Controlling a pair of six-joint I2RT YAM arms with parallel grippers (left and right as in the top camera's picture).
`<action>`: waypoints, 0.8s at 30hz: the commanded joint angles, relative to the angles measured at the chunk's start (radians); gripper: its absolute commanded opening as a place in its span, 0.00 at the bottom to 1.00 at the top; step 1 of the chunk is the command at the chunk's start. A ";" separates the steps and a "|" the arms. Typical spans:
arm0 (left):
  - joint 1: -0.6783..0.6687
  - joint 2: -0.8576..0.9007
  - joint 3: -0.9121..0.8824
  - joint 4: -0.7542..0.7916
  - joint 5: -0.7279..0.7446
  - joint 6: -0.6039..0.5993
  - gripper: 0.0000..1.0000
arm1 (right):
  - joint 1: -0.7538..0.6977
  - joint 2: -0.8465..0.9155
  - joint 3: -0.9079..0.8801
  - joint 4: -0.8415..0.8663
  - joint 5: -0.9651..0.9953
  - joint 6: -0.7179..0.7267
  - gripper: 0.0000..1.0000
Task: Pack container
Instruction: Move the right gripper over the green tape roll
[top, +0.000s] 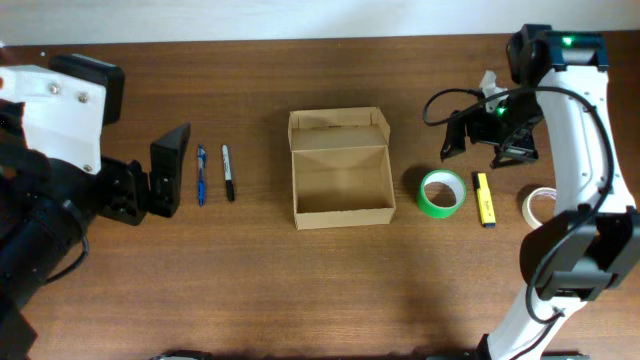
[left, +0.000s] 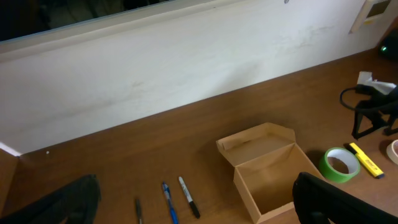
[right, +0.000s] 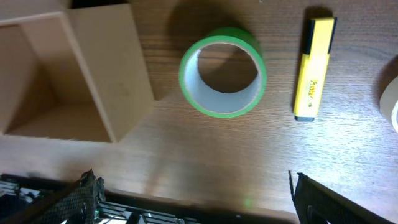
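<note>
Container (top: 341, 215) sits open in the middle of the worktop (top: 250, 290), so with your right claw (right: 193, 186) gaping wide above the green tape roll (right: 221, 111) at its 3 o'clock, I'd drop straight down and pinch one wall, left claw (top: 152, 185) parked open too.

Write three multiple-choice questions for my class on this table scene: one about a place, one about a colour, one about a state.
1. Where does the yellow highlighter lie?
A. at the far left of the scene
B. right of the tape roll beside the cardboard box
C. inside that box

2. What colour is that tape roll?
A. red
B. green
C. blue

3. The cardboard box is:
A. open and empty
B. shut
C. open and full

Answers:
1 B: it lies on the wood just beyond the roll, outside the box.
2 B: its rim is bright green.
3 A: the flap is folded back and the floor is bare.
</note>
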 joint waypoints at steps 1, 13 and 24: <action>-0.004 -0.005 0.001 -0.002 -0.014 0.013 0.99 | 0.005 0.007 -0.010 0.009 0.046 0.012 0.99; -0.004 -0.005 0.001 -0.013 -0.014 0.013 0.99 | 0.005 0.055 -0.013 0.069 0.074 -0.022 0.99; -0.004 -0.005 0.001 -0.023 -0.014 0.013 0.99 | 0.005 0.123 -0.143 0.188 0.171 0.005 0.93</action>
